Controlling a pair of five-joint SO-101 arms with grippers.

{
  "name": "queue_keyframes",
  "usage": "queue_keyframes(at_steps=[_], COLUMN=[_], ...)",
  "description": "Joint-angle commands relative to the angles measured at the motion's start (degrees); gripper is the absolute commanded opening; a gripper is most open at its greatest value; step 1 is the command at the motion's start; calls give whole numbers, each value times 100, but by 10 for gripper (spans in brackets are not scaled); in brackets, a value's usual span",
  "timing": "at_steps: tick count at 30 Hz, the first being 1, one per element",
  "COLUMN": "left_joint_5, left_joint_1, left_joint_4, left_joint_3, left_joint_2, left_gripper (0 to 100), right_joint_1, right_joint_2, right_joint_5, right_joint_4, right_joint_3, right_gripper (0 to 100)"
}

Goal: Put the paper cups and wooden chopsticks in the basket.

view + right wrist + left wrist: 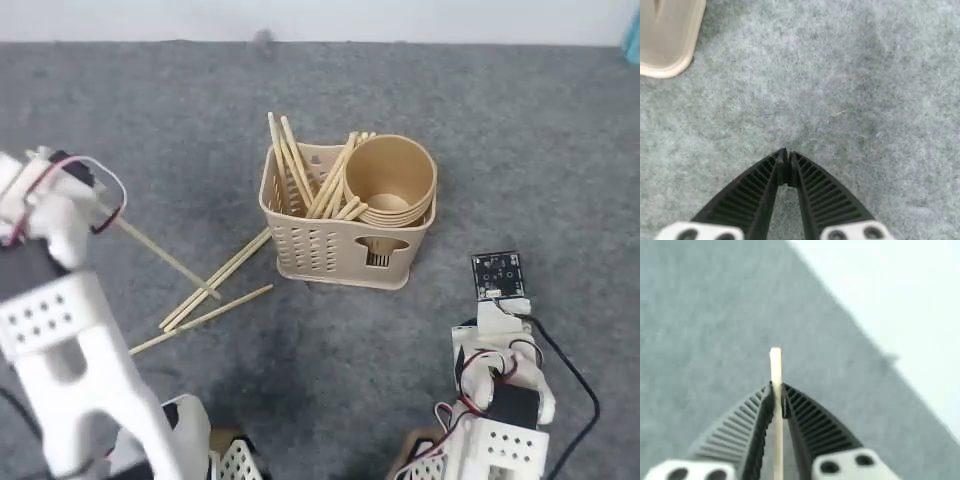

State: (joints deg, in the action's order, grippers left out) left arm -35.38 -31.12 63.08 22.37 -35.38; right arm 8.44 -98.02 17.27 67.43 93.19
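**While one chopstick sits in the left claw, more wait beside the basket**

Looking down from above, I see the basket (pixel 318 250) mid-table with the paper cups (pixel 390 178) nested in one end and a sheaf of stored chopsticks (pixel 296 160) leaning in the other. A few loose chopsticks (pixel 205 300) lie fanned on the carpet, running up to the basket on the side nearer the left arm (pixel 60 330). A thin held chopstick (pixel 160 253) slants from that arm toward the basket. I cannot tell whether its far tip is off the carpet. The right arm (pixel 500 400) sits back from the basket on the other side.

From the left wrist, the left claw (pixel 776 387) is clamped on that chopstick (pixel 775 362), whose end pokes out past the fingertips.

From the right wrist, the right claw (pixel 787 152) is pressed together on nothing, low over bare carpet, with a basket corner (pixel 665 50) nearby.

My reading is that the cups are done and the chopsticks are partway. The next move calls for carrying the held stick over the basket's rim, tipping it upright and letting go. The loose ones follow.
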Motion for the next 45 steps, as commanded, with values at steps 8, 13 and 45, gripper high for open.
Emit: queue_keyframes(at_steps=[8,13,45], left_joint_5=[70,79,1688], left_joint_1=[105,651,4246], left_joint_4=[-3402,-4844,-5837], left_joint_3=[2343,3257,3169], left_joint_2=[-2796,-3859,-3077], left_gripper=[12,12,12], right_joint_1=[-4,-4,-4], right_joint_2=[-66,-66,-66], right_joint_5=[70,70,70], right_joint_4=[75,75,75], right_joint_3=[-62,-62,-62], right_gripper=[6,6,6])
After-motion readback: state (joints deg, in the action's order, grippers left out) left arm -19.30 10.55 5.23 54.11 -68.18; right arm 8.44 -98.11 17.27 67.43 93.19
